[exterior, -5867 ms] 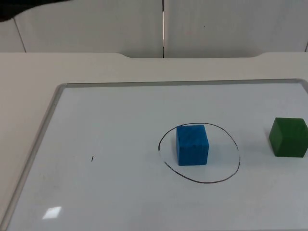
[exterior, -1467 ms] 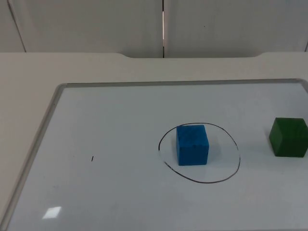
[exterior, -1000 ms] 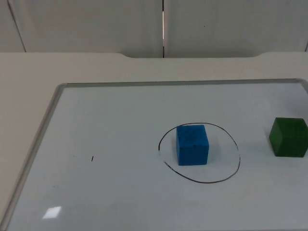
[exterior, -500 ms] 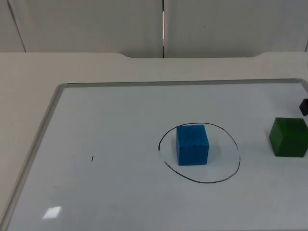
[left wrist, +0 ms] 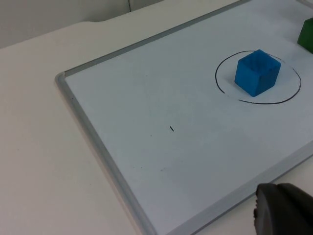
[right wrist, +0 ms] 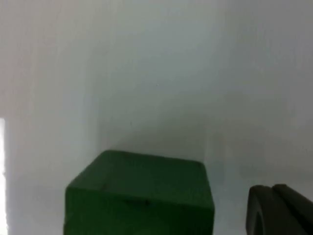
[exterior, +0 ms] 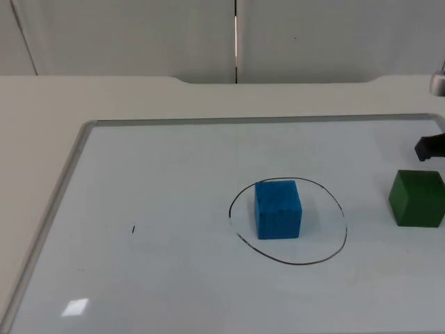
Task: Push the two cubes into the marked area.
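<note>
1. The blue cube (exterior: 278, 209) sits inside the marked area (exterior: 327, 259), a thin black ring drawn on the whiteboard (exterior: 174, 278). It is near the middle of the ring, toward the back, and its back edge reaches the line.
2. The green cube (exterior: 416, 198) sits outside the ring, well apart from the blue cube, close to the whiteboard's right edge.
3. The right gripper (exterior: 431, 147) comes in over the whiteboard's right edge, just behind the green cube. I cannot tell if it touches the cube, and I cannot tell if its jaws are apart or closed.
4. The whiteboard is flat and white with a grey frame (exterior: 69, 174). A tiny black mark (exterior: 133, 229) is on its left part. It lies on a cream table top (exterior: 42, 104). Behind the table is the grey partition wall (exterior: 139, 35), with a straight seam running down it.
5. The left wrist view sees the whiteboard from past its edge, out over the table top: the blue cube (left wrist: 257, 72) in the ring, and a bit of the green cube (left wrist: 306, 33). One dark fingertip of the left gripper (left wrist: 283, 210) is there, off the whiteboard. This arm waits. I cannot tell how its jaws are.
6. The right wrist view is very close to the green cube (right wrist: 139, 196), with white board all around it and a black fingertip (right wrist: 279, 210) beside it.
</note>
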`<action>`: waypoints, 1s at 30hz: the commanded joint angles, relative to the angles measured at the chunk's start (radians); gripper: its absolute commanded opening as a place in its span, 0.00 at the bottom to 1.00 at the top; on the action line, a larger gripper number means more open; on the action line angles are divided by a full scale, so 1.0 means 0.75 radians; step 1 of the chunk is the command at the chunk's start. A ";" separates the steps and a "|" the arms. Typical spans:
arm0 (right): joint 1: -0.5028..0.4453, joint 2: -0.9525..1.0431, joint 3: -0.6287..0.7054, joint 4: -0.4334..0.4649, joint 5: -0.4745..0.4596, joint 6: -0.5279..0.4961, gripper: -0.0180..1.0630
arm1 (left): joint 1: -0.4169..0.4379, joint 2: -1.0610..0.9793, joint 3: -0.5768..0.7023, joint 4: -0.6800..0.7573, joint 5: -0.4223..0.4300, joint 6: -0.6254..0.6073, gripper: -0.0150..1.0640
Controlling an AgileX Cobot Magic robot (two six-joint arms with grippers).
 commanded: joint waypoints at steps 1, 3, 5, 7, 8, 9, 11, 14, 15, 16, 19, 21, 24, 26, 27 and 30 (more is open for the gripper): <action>0.002 -0.007 -0.010 0.029 -0.012 -0.019 0.01 | 0.004 -0.006 0.007 -0.004 -0.009 -0.011 0.01; 0.002 -0.007 -0.010 0.032 -0.001 -0.019 0.01 | 0.004 -0.006 0.007 -0.004 -0.009 -0.011 0.01; 0.002 -0.007 -0.010 0.032 0.008 -0.022 0.01 | 0.004 -0.006 0.007 -0.004 -0.009 -0.011 0.01; 0.002 -0.007 -0.010 0.032 0.040 -0.067 0.01 | 0.004 -0.006 0.007 -0.004 -0.009 -0.011 0.01; 0.002 -0.007 -0.010 0.032 0.053 -0.072 0.01 | 0.004 -0.006 0.007 -0.004 -0.009 -0.011 0.01; 0.002 -0.007 -0.010 0.032 0.060 -0.072 0.01 | 0.004 -0.006 0.007 -0.004 -0.009 -0.011 0.01; 0.002 -0.007 -0.010 0.032 0.060 -0.072 0.01 | 0.004 -0.006 0.007 -0.004 -0.009 -0.011 0.01; 0.002 -0.007 -0.010 0.064 0.045 -0.079 0.01 | 0.004 -0.006 0.007 -0.004 -0.009 -0.011 0.01; 0.002 -0.007 -0.010 0.064 0.045 -0.079 0.01 | 0.004 -0.006 0.007 -0.004 -0.009 -0.011 0.01; 0.002 -0.007 -0.010 0.082 0.039 -0.090 0.01 | 0.004 -0.006 0.007 -0.004 -0.009 -0.011 0.01; 0.002 -0.007 -0.010 0.108 0.028 -0.101 0.01 | 0.004 -0.006 0.007 -0.004 -0.009 -0.011 0.01; 0.002 -0.007 -0.010 0.128 0.035 -0.117 0.01 | 0.004 -0.006 0.007 -0.004 -0.009 -0.011 0.01; 0.010 -0.007 -0.010 0.128 0.042 -0.127 0.01 | 0.004 -0.006 0.007 -0.004 -0.009 -0.011 0.01; 0.019 -0.007 -0.002 0.123 0.040 -0.130 0.01 | 0.004 -0.006 0.007 -0.004 -0.009 -0.011 0.01; 0.019 -0.007 -0.002 0.123 0.040 -0.130 0.01 | 0.004 -0.006 0.007 -0.004 -0.009 -0.011 0.01; 0.058 -0.005 0.015 0.123 0.002 -0.130 0.01 | 0.004 -0.006 0.007 -0.004 -0.009 -0.011 0.01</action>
